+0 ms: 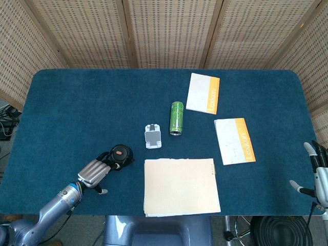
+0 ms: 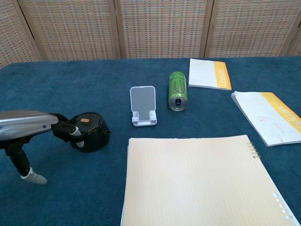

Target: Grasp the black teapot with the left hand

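Observation:
The black teapot, round with an orange knob on its lid, stands on the blue table near the front left. My left hand lies low just to its left. The fingers reach the handle side of the pot and touch it, while the thumb hangs down well apart from them. Nothing is clamped between thumb and fingers. My right hand hovers over the table's right edge with its fingers spread and holds nothing; it shows in the head view alone.
A white phone stand and a lying green can are right of the teapot. A large beige notebook lies at the front. Two white-and-orange notepads lie at the right. Wicker screens stand behind the table.

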